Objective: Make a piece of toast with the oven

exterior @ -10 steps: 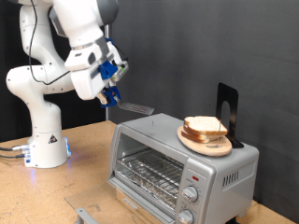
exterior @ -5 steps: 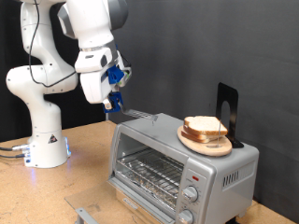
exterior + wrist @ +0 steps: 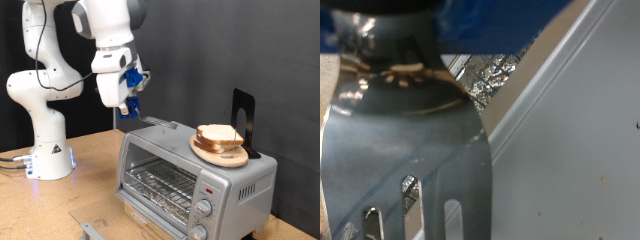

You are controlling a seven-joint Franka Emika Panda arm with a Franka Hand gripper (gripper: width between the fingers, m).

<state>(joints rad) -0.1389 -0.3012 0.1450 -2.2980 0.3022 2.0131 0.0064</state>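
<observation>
The silver toaster oven (image 3: 190,175) stands at the exterior view's lower right, and its wire rack shows through the open front, the glass door folded down. On its roof a round wooden plate (image 3: 207,153) carries a stack of bread slices, with the piece of toast (image 3: 218,133) on top. My gripper (image 3: 128,100) is up and to the exterior view's left of the oven. It is shut on the handle of a metal spatula (image 3: 150,121), whose blade reaches over the oven's near top corner. In the wrist view the slotted spatula blade (image 3: 410,150) fills the frame above the oven's grey roof (image 3: 580,150).
A black upright stand (image 3: 243,118) rises behind the plate on the oven roof. The arm's white base (image 3: 50,150) sits on the wooden table at the exterior view's left. The handle of the oven's open door shows at the exterior view's bottom edge.
My gripper has moved level towards the exterior view's right with the spatula, closer to the oven roof. The plate and bread have not moved.
</observation>
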